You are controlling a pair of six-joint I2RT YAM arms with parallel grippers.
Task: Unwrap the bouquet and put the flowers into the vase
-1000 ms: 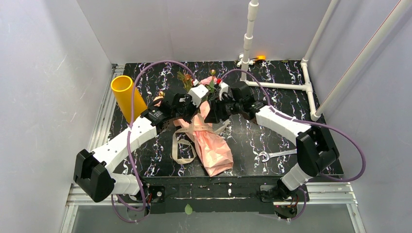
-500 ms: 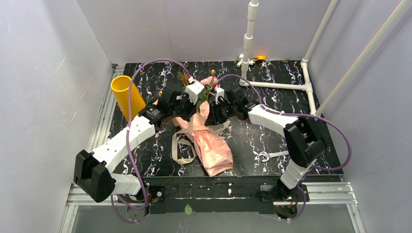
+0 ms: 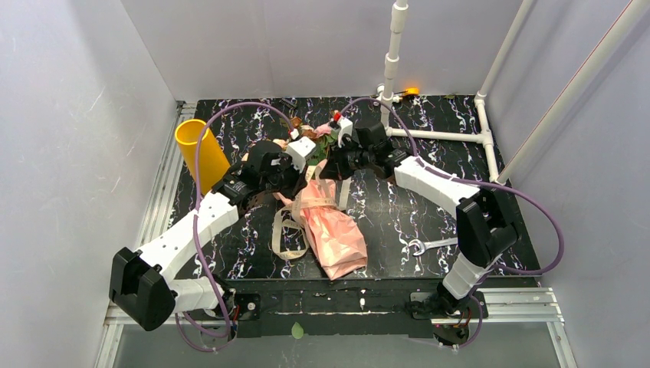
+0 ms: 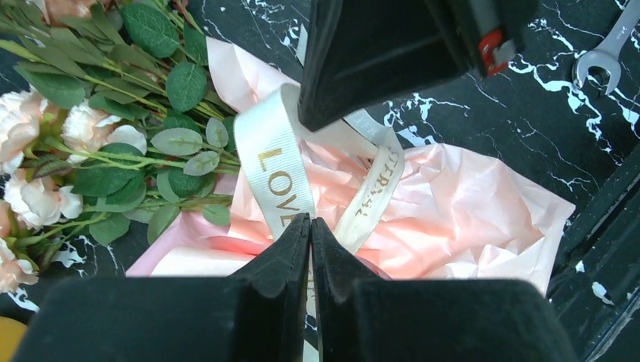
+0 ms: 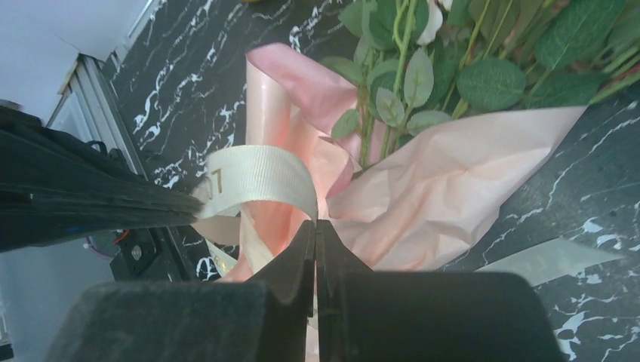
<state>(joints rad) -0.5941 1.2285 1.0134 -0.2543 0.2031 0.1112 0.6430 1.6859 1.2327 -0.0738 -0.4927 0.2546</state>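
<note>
The bouquet lies mid-tabletop, its paper end toward 6 o'clock and the flowers toward 12. At its waist, the left end effector and the right end effector are each clenched on the beige ribbon. The vase stands upright at 10 o'clock.

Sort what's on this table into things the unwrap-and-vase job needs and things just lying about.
For the job:
- bouquet
- its beige ribbon
- pink wrapping paper
- flowers
- mustard-yellow vase

Just lying about:
- wrench
- white pipe frame
- loose green leaf in front of the arm bases
</note>
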